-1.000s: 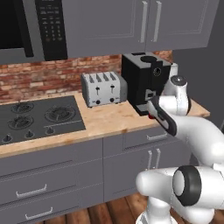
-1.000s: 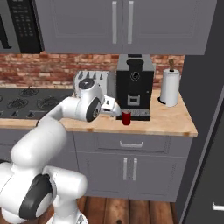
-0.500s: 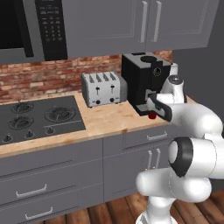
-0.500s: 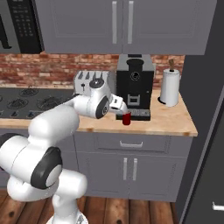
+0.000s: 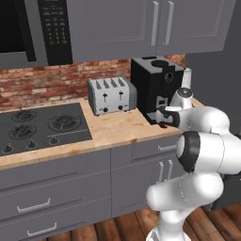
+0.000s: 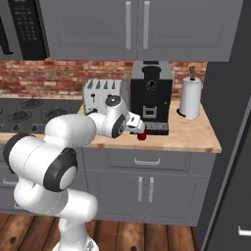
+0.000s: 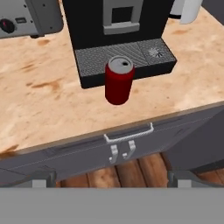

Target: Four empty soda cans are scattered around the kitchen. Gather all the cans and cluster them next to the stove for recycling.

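One red soda can (image 7: 118, 81) stands upright on the wooden counter, just in front of the black coffee machine's drip tray (image 7: 127, 56) and near the counter's front edge. In the right base view the soda can (image 6: 141, 135) sits right below my gripper (image 6: 137, 128). My gripper (image 7: 112, 178) is open, its fingers wide apart, hovering above and in front of the can without touching it. From the left, my hand (image 5: 165, 116) hides most of the can. The black stove (image 5: 41, 127) lies at the counter's left, well away from the can.
A silver toaster (image 6: 102, 96) stands left of the coffee machine (image 6: 150, 94), between can and stove (image 6: 23, 115). A paper towel roll (image 6: 190, 98) stands at the counter's right end. Drawer handles (image 7: 129, 135) run below the counter edge. Grey cabinets hang overhead.
The arm has swung round and my open hand has moved right and down, closer to the can. The can and the counter things have stayed put.
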Controlling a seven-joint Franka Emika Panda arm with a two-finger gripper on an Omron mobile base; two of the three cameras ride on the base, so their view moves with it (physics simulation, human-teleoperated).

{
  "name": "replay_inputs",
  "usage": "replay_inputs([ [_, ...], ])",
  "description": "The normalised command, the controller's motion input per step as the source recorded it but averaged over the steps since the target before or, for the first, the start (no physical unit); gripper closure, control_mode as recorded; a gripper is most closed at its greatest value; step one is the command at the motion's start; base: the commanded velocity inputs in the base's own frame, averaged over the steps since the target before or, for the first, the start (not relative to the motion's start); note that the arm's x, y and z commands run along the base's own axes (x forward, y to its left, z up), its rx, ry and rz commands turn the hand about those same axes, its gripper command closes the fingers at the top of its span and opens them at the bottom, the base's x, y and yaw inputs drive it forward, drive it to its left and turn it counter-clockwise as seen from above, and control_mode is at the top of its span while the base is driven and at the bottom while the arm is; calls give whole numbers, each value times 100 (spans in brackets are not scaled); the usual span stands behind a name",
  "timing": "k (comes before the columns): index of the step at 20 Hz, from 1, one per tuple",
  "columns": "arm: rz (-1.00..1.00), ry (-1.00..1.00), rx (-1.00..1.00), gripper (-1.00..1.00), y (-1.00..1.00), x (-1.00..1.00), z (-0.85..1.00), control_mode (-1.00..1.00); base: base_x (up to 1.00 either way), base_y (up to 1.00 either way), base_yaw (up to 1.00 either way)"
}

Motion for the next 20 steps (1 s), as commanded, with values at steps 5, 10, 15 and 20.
replay_inputs([
  [5, 0, 0, 0, -100, -13, 23, -9, -100, 0, 0, 0],
  [10, 0, 0, 0, -100, -14, 18, -3, -100, 0, 0, 0],
  [15, 0, 0, 0, -100, -3, 22, -11, -100, 0, 0, 0],
  [20, 0, 0, 0, -100, 0, 28, -18, -100, 0, 0, 0],
])
